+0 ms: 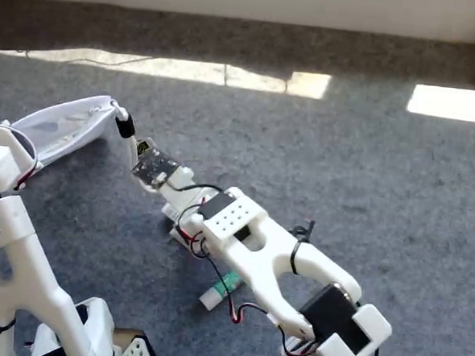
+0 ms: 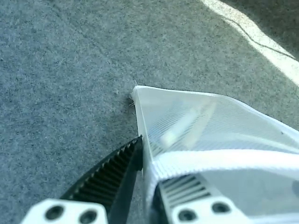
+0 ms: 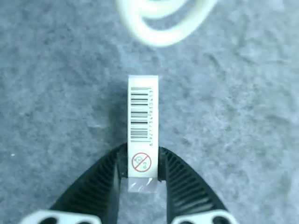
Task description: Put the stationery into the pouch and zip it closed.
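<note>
A white mesh pouch [image 1: 63,127] lies on the grey carpet at the far left. My left gripper [image 2: 147,156] is shut on its white fabric edge [image 2: 224,161], and pale shapes show through the mesh [image 2: 187,123]. My right gripper [image 3: 142,161] is shut on a slim white barcoded stick [image 3: 143,112], held above the carpet. In the high view, the right gripper [image 1: 126,127] is a short way to the right of the pouch. A blurred white loop [image 3: 163,23] hangs just beyond the stick's tip. A small green-and-white stationery item [image 1: 218,290] lies on the carpet under the right arm.
Grey carpet [image 1: 366,178] stretches open to the right and far side, with sunlit patches [image 1: 452,102] near the back wall. The left arm's white base [image 1: 22,270] fills the near left corner. A thin cable [image 2: 252,39] crosses the carpet beyond the pouch.
</note>
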Controlling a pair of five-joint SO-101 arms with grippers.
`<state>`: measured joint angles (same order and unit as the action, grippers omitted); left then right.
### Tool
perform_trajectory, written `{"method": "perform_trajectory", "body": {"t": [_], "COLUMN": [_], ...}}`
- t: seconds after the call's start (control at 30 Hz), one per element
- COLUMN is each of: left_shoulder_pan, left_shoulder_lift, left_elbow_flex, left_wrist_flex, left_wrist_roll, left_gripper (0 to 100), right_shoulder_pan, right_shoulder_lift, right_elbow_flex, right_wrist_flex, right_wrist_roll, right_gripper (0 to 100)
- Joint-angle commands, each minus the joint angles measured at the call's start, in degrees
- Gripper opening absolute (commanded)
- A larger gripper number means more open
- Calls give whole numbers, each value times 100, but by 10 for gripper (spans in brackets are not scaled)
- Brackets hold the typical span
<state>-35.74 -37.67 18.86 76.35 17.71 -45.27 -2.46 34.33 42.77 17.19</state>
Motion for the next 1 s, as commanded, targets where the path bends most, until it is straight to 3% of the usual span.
{"method": "perform_trajectory", "body": {"t": [0.0,0.13,0.3,0.47,0.67,0.97], "left_shoulder_pan": [-48,-48,-48,-48,-48,-48], "left_shoulder_lift": [-233,-233,-233,-233,-233,-233], "left_elbow_flex": [-101,-101,-101,-101,-101,-92], "left_wrist_flex": [-158,-158,-158,-158,-158,-158], "left_wrist_roll": [62,62,62,62,62,62], "left_gripper": [7,7,7,7,7,7], "right_shoulder_pan": [593,1015,1323,1332,1314,760], "right_shoulder_lift": [-637,-664,-655,-655,-664,-664], "right_elbow_flex": [-154,-154,-145,-145,-198,-163], "right_wrist_flex": [259,321,330,382,1147,760], "right_wrist_roll": [554,1371,1820,1873,1837,1705], "right_gripper": [5,5,8,28,204,205]}}
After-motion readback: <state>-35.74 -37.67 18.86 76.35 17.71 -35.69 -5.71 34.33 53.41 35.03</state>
